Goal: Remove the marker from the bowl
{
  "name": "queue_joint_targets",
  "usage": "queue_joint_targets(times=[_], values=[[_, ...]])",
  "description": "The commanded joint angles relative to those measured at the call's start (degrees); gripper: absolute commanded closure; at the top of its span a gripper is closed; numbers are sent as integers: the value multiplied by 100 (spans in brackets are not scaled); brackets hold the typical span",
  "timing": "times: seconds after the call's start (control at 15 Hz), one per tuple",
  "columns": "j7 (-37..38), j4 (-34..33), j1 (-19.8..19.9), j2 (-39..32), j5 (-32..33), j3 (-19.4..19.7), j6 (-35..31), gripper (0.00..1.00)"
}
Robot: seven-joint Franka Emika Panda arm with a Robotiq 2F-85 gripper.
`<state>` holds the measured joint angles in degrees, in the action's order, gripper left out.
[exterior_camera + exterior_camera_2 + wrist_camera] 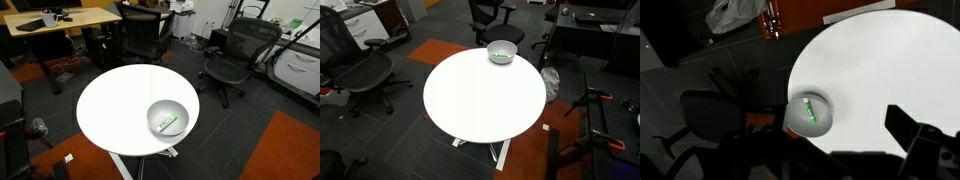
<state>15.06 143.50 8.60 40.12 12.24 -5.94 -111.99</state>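
The small green-and-white marker [168,124] lies slanted inside the round, shallow grey metallic bowl [157,110], which stands near the edge of the round white bench [115,100]. The arm is absent from both exterior views. In the wrist view only dark parts of the jaws show at the lower right, well apart from the bowl [795,120], and they are wide apart. Recommended: centre over the marker [810,108], set the jaws across its thin body, descend clear of the bowl rim, close low on the marker, and lift straight up to avoid dragging the bowl off the bench.
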Motion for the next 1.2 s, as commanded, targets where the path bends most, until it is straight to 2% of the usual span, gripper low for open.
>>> queue_joint_targets(times=[0.0, 0.4, 0.6, 0.87, 1.13], values=[[40, -18, -83, -10, 47, 64, 29, 0], [-31, -107, -89, -148, 48, 93, 35, 0], [-218, -436, 9, -755, 282, 224, -289, 0], [-800, -1088, -6, -1871, 378, 664, -900, 0], [-1257, -1832, -19, -3043, 274, 1005, -1020, 0]])
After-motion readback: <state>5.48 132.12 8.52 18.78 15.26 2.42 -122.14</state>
